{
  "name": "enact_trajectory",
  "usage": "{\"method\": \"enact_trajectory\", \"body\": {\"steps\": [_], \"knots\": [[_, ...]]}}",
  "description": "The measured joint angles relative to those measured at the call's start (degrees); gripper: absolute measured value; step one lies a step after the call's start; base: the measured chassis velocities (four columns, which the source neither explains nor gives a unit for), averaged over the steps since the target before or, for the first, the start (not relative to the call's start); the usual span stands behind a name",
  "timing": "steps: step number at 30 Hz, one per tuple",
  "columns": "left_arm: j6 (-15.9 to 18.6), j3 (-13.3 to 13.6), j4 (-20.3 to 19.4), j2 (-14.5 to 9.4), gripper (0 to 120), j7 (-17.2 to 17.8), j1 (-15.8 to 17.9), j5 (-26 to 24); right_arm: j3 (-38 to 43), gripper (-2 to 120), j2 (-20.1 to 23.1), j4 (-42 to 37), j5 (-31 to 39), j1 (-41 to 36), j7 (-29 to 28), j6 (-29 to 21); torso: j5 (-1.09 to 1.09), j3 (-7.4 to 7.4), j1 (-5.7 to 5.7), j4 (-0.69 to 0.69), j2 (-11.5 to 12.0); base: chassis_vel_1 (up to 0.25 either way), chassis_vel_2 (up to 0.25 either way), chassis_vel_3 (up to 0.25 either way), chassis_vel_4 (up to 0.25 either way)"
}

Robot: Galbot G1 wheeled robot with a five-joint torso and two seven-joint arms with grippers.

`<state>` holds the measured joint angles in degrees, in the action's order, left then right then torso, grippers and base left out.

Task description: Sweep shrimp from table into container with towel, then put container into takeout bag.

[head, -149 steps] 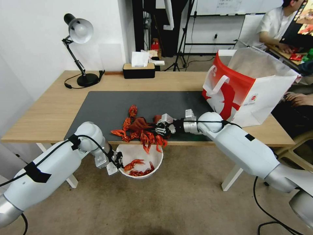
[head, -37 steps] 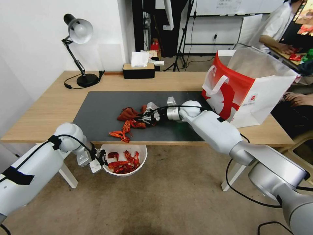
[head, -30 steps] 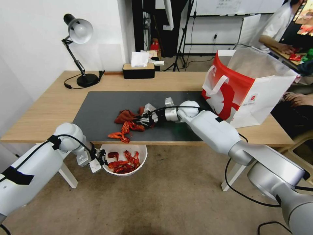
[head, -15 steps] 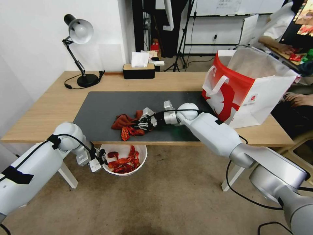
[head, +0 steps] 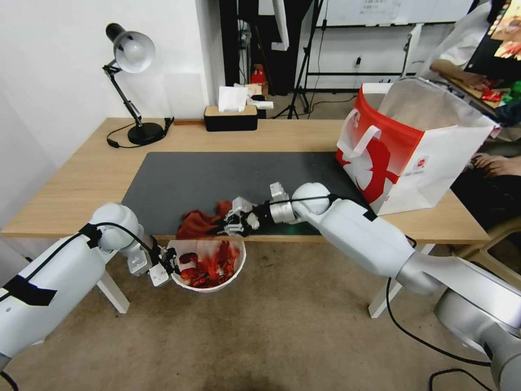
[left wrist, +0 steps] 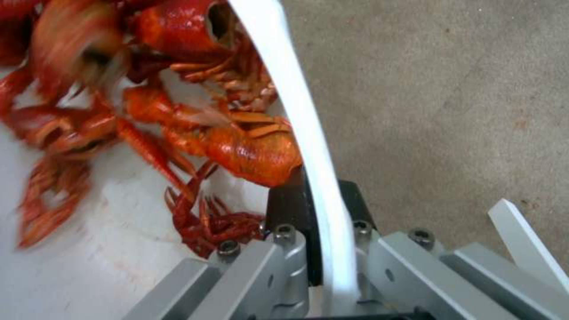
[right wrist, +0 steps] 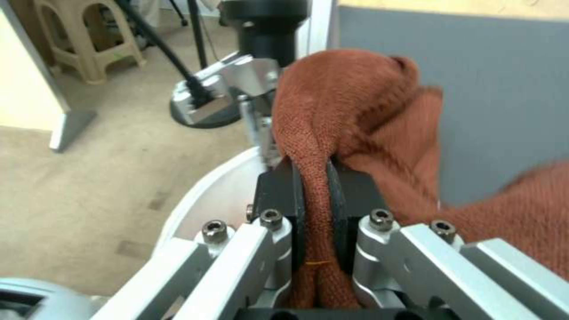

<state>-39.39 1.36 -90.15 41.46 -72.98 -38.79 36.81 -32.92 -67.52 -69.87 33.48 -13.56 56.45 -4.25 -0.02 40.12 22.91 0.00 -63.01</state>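
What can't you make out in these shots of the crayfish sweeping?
- Crayfish count: head view, heaped in the bowl; motion-blurred in the left wrist view.
- Any crayfish left on the table: towel and right end effector cover the near edge.
- Takeout bag interior: head view, hidden by its walls.

The shrimp (head: 209, 266) lay piled orange-red inside the round white container (head: 230, 274), below the table (head: 81, 179) edge. The rust-brown towel (head: 198, 224) lay bunched at that edge. The takeout bag (head: 412, 146) stood upright on the table's right end.
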Motion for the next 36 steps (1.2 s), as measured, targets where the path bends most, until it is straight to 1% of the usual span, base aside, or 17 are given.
{"method": "enact_trajectory", "body": {"steps": [1,4,6,16,20,24,26,27,28,29,30,31,32,33,34,35,36], "knots": [[0.0,0.0,0.0,0.0,0,0.0,0.0,0.0,0.0,7,0.1,-0.7,0.2,-0.2,-0.1,-2.0,0.0,0.0,0.0,0.01,0.0,0.0,0.0,0.0,0.0],[0.1,0.0,-0.1,0.0,0,0.0,0.0,-0.1,-0.3,7,0.3,-1.4,0.6,-0.7,-0.4,-2.4,0.0,0.0,0.0,0.01,0.0,0.0,0.0,0.0,0.0],[0.1,0.0,-0.3,0.0,0,0.0,-0.2,-0.1,-0.6,7,0.6,-2.5,1.2,-1.1,-0.8,-4.0,0.0,-0.01,0.0,0.01,0.0,0.0,0.0,0.0,0.0],[0.1,-0.2,-0.4,-0.2,0,0.0,-0.7,-0.1,-0.6,7,3.1,-6.9,3.4,-3.4,-1.9,-5.7,0.01,0.0,0.02,0.01,0.0,0.0,0.0,0.0,0.0],[0.2,-0.2,-0.7,-0.2,0,0.0,-0.8,0.0,1.8,7,4.1,-9.0,6.3,-4.8,-2.7,-6.3,0.02,0.0,0.02,0.0,0.0,0.0,0.0,0.0,0.0],[0.2,-0.3,-0.9,-0.3,0,0.0,-1.1,0.0,4.8,7,4.9,-10.6,11.5,-5.2,-4.9,-7.3,0.02,-0.01,0.01,0.0,0.0,0.0,0.0,0.0,0.0],[0.3,-0.4,-1.2,-0.5,0,0.0,-1.3,0.0,7.2,7,5.9,-11.3,17.2,-5.0,-9.9,-7.5,0.02,-0.01,0.02,0.01,0.0,0.0,0.0,0.0,0.0],[0.3,-0.4,-1.2,-0.5,0,0.0,-1.3,0.0,7.2,7,5.9,-11.3,17.2,-5.0,-9.9,-7.5,0.02,-0.01,0.02,0.01,0.0,0.0,0.0,0.0,0.0],[0.3,-0.4,-1.3,-0.5,0,0.0,-1.3,0.0,7.8,7,6.1,-11.5,18.6,-4.9,-12.1,-7.5,0.02,-0.01,0.01,0.0,0.0,0.0,0.0,0.0,0.0],[0.3,-0.4,-1.4,-0.5,0,-0.1,-1.3,0.1,9.1,7,6.7,-12.2,21.0,-4.9,-17.9,-7.3,0.02,-0.02,0.02,0.0,0.0,0.0,0.0,0.0,0.0],[0.3,-0.4,-1.4,-0.5,0,-0.1,-1.3,0.1,9.1,7,6.7,-12.2,21.0,-4.9,-17.9,-7.3,0.02,-0.02,0.02,0.0,0.0,0.0,0.0,0.0,0.0],[0.4,-0.4,-1.6,-0.4,0,-0.1,-1.3,0.1,9.7,7,7.2,-13.2,21.9,-5.0,-24.3,-7.1,0.02,-0.01,0.02,0.0,0.0,0.0,0.0,0.0,0.0],[0.4,-0.4,-1.7,-0.3,0,-0.1,-1.3,0.1,10.0,7,7.9,-15.1,22.3,-5.4,-34.0,-7.1,0.02,-0.01,0.01,0.01,0.0,0.0,0.0,0.0,0.0],[0.4,-0.4,-1.7,-0.3,0,-0.1,-1.3,0.1,10.0,7,7.9,-15.1,22.3,-5.4,-34.0,-7.1,0.02,-0.01,0.01,0.01,0.0,0.0,0.0,0.0,0.0],[0.4,-0.3,-1.7,-0.3,0,-0.1,-1.3,0.1,10.1,7,8.2,-15.7,22.3,-5.5,-36.8,-7.1,0.02,-0.01,0.02,0.0,0.0,0.0,0.0,0.0,0.0],[0.4,-0.3,-1.8,-0.3,0,-0.1,-1.3,0.2,10.2,7,8.7,-18.1,22.1,-6.0,-47.1,-8.2,0.02,-0.02,0.01,-0.01,0.0,0.0,0.0,0.0,0.0],[0.4,-0.2,-1.8,-0.2,0,-0.1,-1.4,0.3,10.2,7,8.9,-20.3,22.4,-6.4,-55.4,-10.9,0.02,-0.02,0.01,-0.01,0.0,0.0,0.0,0.0,0.0]]}}
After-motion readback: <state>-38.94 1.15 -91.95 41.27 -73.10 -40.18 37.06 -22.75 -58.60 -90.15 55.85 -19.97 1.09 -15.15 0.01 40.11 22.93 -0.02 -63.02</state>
